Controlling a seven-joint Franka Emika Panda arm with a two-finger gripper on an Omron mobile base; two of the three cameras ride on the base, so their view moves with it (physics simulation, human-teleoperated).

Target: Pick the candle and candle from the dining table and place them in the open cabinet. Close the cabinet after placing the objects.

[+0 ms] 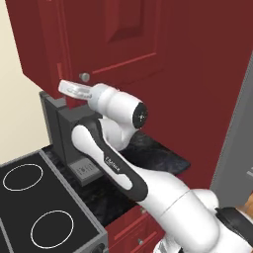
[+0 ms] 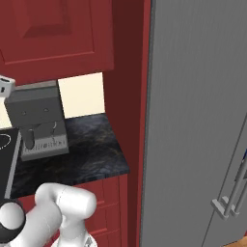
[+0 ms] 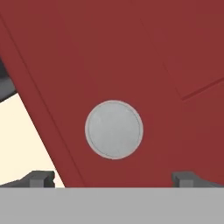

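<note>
**At the cabinet door: open jaws lined up on the knob**

In front of the dark red wooden wall cabinet with its panelled door [image 1: 118, 34], the white arm's two-finger gripper [image 1: 74, 90] sits just beside the round silver knob [image 1: 85, 77], near the door's lower left corner. In the hand view the knob [image 3: 113, 129] is large and nearly centred, with the two dark finger tips [image 3: 41, 178] spread wide on either side of it and nothing between them: the tool is released and empty. Neither candle can be seen from here, so whether they are already on the shelf cannot be told.

The likely step is closing or pushing the door. The risks, as I judge them:

- The knob is small, smooth and round; jaws closing off-centre could slide off it.
- A push away from the knob, close to the door's edge, might slip past onto the cream wall behind.
- Below the hand stands a grey boxy coffee machine [image 1: 66, 133] on the black marbled counter [image 1: 148, 158]; a low sweep of the arm could knock it.
</note>
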